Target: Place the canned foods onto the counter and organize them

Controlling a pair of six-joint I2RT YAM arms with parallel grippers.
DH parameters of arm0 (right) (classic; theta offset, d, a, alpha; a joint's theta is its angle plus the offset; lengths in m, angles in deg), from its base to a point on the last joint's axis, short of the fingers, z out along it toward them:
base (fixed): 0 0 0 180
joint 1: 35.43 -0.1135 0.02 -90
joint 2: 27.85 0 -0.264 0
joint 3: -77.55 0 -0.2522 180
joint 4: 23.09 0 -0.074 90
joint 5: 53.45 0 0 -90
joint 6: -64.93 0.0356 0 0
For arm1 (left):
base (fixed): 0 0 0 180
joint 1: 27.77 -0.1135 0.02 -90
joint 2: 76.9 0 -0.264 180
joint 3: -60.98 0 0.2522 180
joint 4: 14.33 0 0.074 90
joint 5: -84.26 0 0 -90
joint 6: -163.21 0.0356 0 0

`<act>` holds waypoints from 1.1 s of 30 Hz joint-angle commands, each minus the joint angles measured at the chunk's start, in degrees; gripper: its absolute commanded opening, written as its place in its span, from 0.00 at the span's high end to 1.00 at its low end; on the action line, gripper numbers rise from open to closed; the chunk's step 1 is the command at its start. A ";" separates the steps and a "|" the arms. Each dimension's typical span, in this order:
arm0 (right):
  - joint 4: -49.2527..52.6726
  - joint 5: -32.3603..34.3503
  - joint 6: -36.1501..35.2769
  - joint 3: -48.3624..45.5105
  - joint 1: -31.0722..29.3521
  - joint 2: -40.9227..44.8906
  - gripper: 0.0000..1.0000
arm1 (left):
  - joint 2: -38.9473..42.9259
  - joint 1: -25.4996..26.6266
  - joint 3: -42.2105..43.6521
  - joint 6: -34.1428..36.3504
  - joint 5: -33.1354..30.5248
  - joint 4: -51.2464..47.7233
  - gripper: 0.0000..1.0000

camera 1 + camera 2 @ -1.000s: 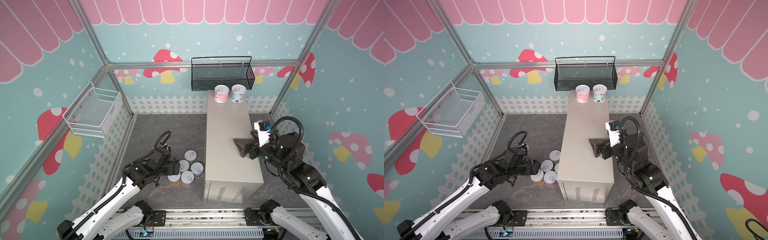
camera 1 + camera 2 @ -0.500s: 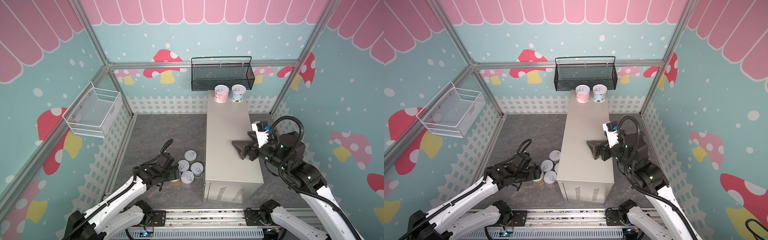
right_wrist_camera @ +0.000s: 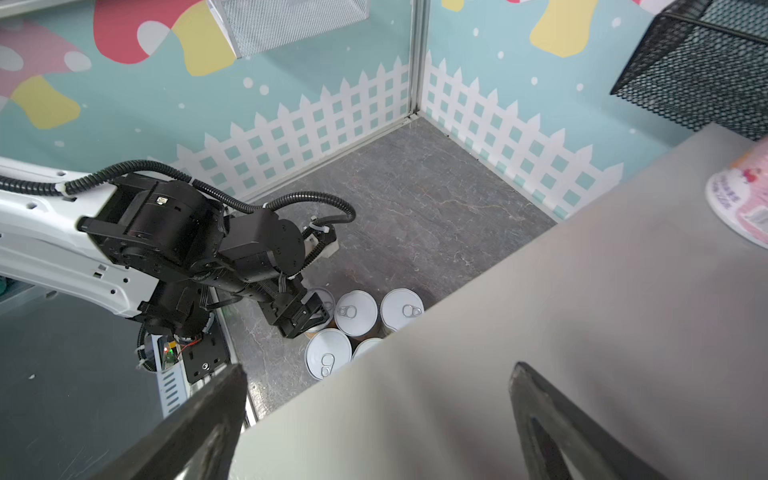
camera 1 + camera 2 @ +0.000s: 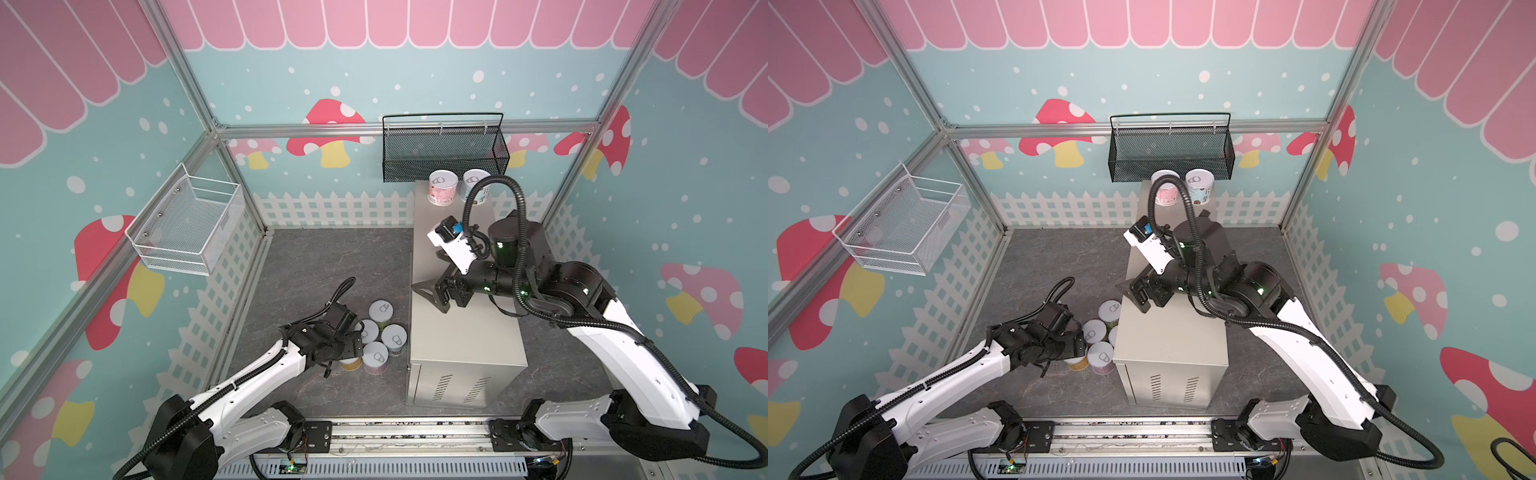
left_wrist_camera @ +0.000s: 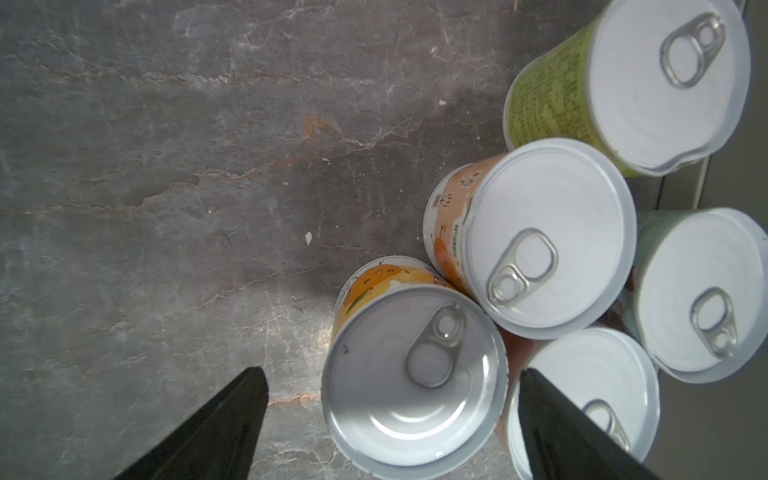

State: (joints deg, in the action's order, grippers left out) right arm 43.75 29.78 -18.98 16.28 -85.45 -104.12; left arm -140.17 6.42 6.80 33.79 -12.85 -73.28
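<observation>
Several canned foods stand bunched on the grey floor against the counter (image 4: 465,332). My left gripper (image 5: 390,374) is open and straddles the yellow-orange can (image 5: 415,374) at the near left of the bunch. One finger stands clear of the can and the other is close to its rim. In both top views this gripper (image 4: 353,356) (image 4: 1077,353) covers most of that can (image 4: 351,365). Two more cans, pink (image 4: 442,189) and white-blue (image 4: 473,187), stand at the counter's far end. My right gripper (image 4: 430,297) (image 3: 378,374) hangs open and empty over the counter's left edge.
A black mesh basket (image 4: 444,153) hangs on the back wall just above the two cans on the counter. A white wire basket (image 4: 187,224) hangs on the left wall. The arms' rail (image 4: 395,432) runs along the front.
My left arm has come down over the bunch of cans, and its jaws have narrowed a little around the yellow-orange can. My right gripper has moved left across the counter to its left edge.
</observation>
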 commanded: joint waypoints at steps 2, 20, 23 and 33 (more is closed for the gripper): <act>5.08 4.99 -1.51 1.78 -6.87 -2.79 0.00 | -1.35 0.00 -2.01 0.66 -1.98 1.03 0.05; -2.88 12.26 1.39 -5.86 -24.66 -5.41 0.00 | -5.44 0.00 -0.02 0.45 -2.02 4.42 0.05; -3.82 12.83 1.89 -6.88 -25.32 -5.37 0.00 | -5.82 0.01 0.55 0.24 -2.27 4.60 0.05; -6.32 14.43 3.50 -10.91 -26.84 -3.26 0.01 | -3.62 -0.03 3.18 -2.81 -6.22 2.94 0.06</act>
State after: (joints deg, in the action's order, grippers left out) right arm 36.89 43.20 -16.86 6.82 -111.70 -108.67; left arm -144.41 6.47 7.74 33.35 -15.47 -67.99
